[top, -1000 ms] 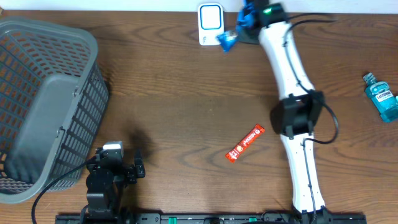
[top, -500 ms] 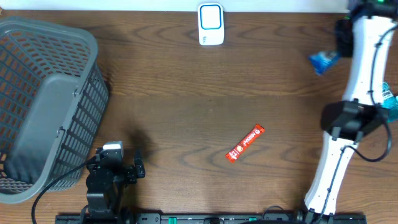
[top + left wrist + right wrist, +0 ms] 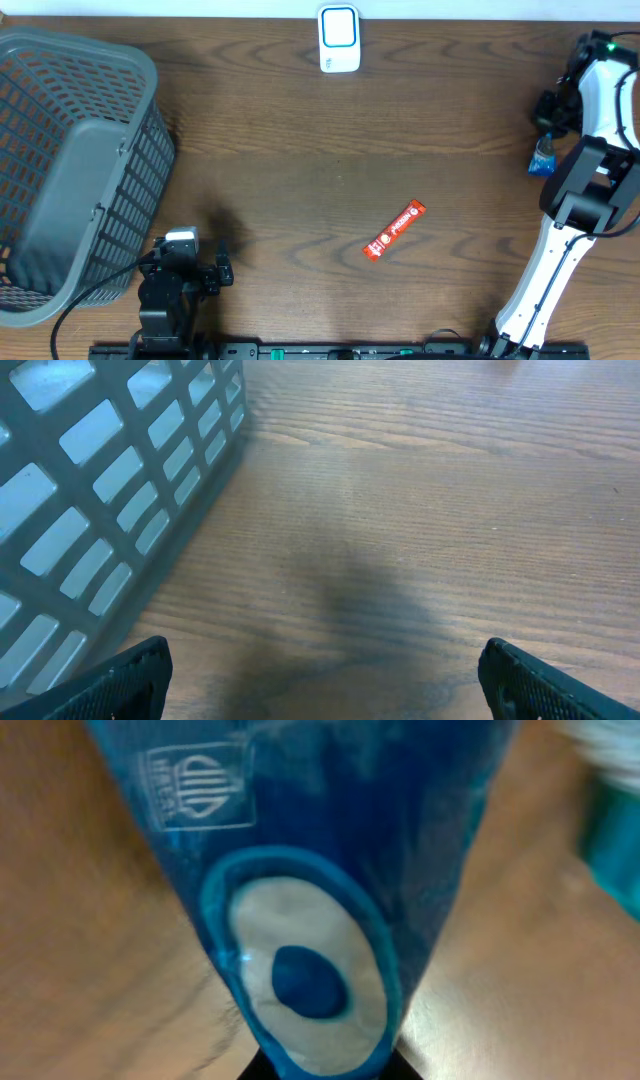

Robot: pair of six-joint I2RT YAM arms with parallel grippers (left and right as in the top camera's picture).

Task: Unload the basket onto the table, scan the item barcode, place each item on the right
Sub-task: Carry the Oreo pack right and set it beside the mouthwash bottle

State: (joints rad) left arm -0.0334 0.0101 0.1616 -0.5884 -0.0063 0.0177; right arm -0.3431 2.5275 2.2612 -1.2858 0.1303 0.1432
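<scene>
My right gripper (image 3: 547, 138) hangs at the table's far right edge, shut on a blue packet (image 3: 543, 160) that points down toward the wood. In the right wrist view the blue packet (image 3: 300, 900) fills the frame, showing a white oval with a blue spot, and only the dark tips of the right gripper (image 3: 320, 1072) peek out beneath it. The white scanner (image 3: 339, 38) with a blue outline stands at the back middle, far from the packet. My left gripper (image 3: 222, 270) rests open at the front left, and in its wrist view the left gripper (image 3: 325, 690) has nothing between its fingers.
A grey mesh basket (image 3: 70, 170) takes up the left side, and its wall (image 3: 110, 490) stands close to my left fingers. A red snack bar (image 3: 394, 230) lies in the middle of the table. A blurred teal thing (image 3: 610, 850) sits just beyond the packet.
My right arm has swung from the scanner at the back middle to the far right, carrying the blue packet, and has brought it lower. The left arm has stayed still.
</scene>
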